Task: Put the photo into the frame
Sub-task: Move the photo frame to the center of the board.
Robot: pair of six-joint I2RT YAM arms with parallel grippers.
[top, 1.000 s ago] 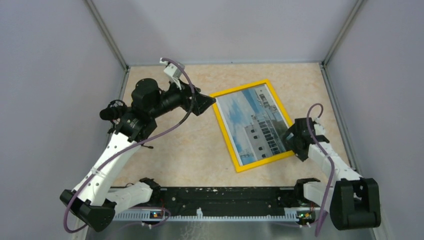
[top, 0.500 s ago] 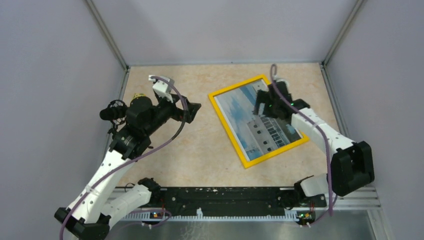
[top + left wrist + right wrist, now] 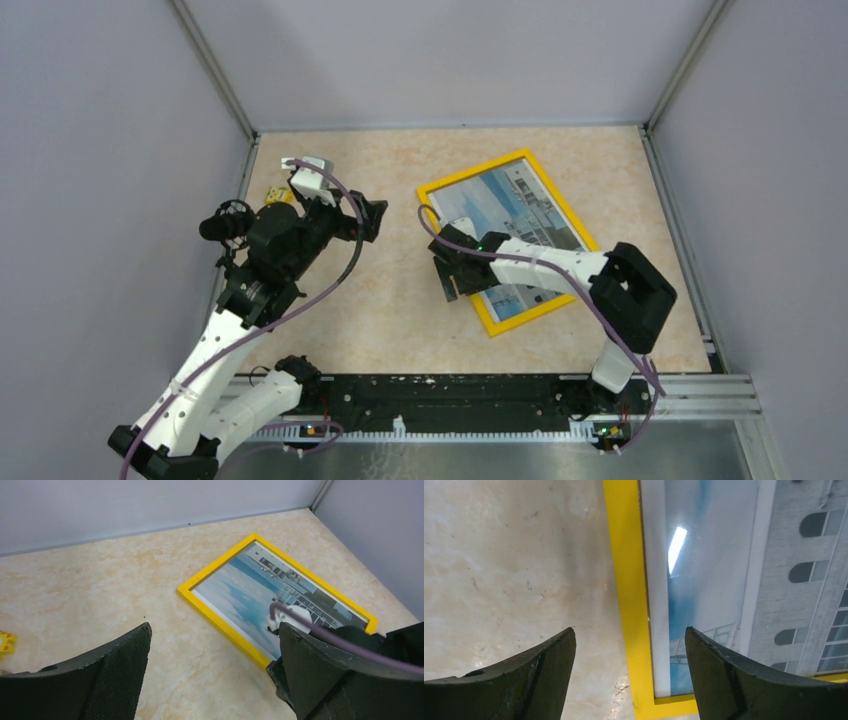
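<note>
**Photo sits inside the frame; right hand straddles one long rail**

- The frame (image 3: 475, 171) lies flat on the tabletop (image 3: 380, 300), skewed to the tabletop's edges. The photo (image 3: 510, 205) is inside it, print side up, with building and sky showing.
- The right arm reaches across the frame. The right hand (image 3: 629, 632) hovers over the long rail on the left arm's side, near that rail's near corner.
- The right hand's jaws are spread and hold nothing. One finger is outside the frame over bare tabletop, the other over the photo. The yellow rail and the photo's white margin run between them.
- My read is that the straddle is deliberate. From there it can nudge or square the frame by that rail, or press the photo edge down.
- In the wrist view the margin lies tight along the rail's inner edge. The corner shows no lift that I can see.
- A glare streak crosses the sky area. I can't tell whether that is glazing or glossy print.
- The left hand (image 3: 372, 218) is spread wide and empty, well apart from the frame on the same side as that rail, and aimed at it. It's probably parked there to keep clear of the right arm while its camera watches the frame.
- A small yellow object (image 3: 5, 644) sits well beyond the left hand from the frame. It looks unrelated to the task.
- Judgement: insertion looks essentially done, and only seating or alignment seems left.
</note>
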